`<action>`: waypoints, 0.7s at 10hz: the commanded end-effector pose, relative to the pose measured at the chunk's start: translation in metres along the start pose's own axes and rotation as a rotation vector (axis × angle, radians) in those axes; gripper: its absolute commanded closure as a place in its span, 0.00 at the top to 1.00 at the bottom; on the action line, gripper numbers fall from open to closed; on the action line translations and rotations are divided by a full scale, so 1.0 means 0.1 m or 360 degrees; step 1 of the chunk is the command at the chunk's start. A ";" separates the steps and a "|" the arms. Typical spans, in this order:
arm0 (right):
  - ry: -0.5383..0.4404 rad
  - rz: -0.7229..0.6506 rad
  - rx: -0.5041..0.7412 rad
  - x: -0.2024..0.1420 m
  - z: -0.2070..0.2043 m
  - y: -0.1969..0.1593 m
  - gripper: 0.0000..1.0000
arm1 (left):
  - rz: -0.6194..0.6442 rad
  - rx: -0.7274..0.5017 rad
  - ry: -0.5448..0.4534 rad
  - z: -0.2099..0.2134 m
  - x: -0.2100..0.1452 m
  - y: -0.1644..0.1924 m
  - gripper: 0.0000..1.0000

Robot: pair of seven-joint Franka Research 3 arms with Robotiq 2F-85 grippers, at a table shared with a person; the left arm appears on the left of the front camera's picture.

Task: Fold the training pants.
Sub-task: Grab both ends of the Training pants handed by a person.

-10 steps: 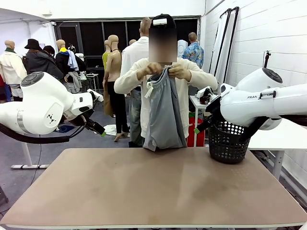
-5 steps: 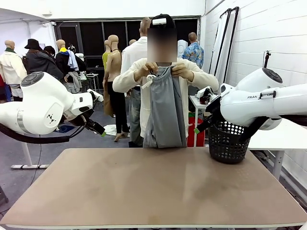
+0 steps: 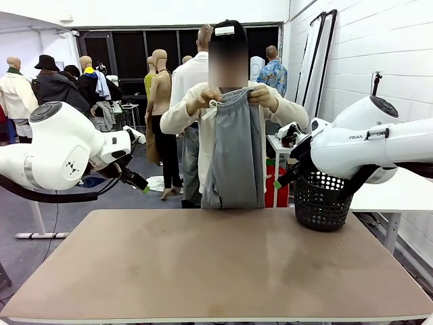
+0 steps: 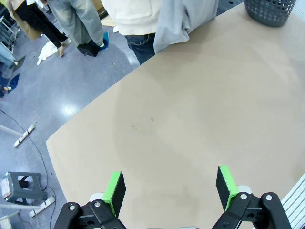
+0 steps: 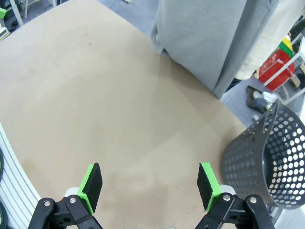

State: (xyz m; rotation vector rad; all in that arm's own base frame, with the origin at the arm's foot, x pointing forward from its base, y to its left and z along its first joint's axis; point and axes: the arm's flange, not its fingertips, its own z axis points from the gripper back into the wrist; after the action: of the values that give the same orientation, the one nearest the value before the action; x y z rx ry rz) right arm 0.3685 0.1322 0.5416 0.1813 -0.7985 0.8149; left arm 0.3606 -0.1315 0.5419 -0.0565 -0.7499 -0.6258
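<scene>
Training pants [image 3: 233,152] hang vertically from a person's grip, centre frame, beyond the bench [image 3: 216,271]. Left hand [image 4: 169,188] and right hand [image 5: 152,186], both released, flank them about equally.

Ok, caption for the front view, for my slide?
Person holds pants up by the waistband beyond the table, left arm and right arm raised either side, basket at right.
</scene>
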 end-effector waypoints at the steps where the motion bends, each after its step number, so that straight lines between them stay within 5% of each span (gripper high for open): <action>1: 0.0006 -0.0001 0.0007 -0.01 -0.01 0.00 1.00 | 0.0002 0.0013 0.0007 0.01 0.00 0.01 1.00; 7: 0.0006 -0.0001 0.0007 -0.01 -0.01 0.00 1.00 | 0.0002 0.0013 0.0007 0.01 0.00 0.01 1.00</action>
State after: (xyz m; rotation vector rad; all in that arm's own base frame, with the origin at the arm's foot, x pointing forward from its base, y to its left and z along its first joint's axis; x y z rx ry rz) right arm 0.3685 0.1322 0.5416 0.1813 -0.7985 0.8149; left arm 0.3606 -0.1315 0.5419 -0.0565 -0.7499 -0.6258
